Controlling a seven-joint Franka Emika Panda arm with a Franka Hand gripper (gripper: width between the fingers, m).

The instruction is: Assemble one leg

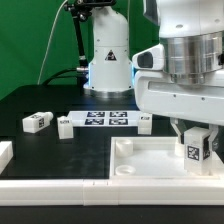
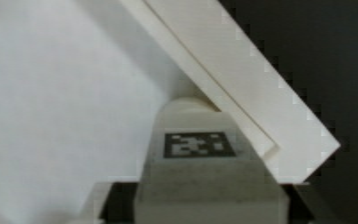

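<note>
The small white plastic block leg with its black-and-white tag [image 1: 196, 149] [image 2: 197, 150] is sitting clamped between the fingers of the two-finger gripper [image 1: 193, 133], standing upright in the near corner of the large white square tray-like piece [image 1: 150, 165] [image 2: 69, 90], toward the exterior view's right.
</note>
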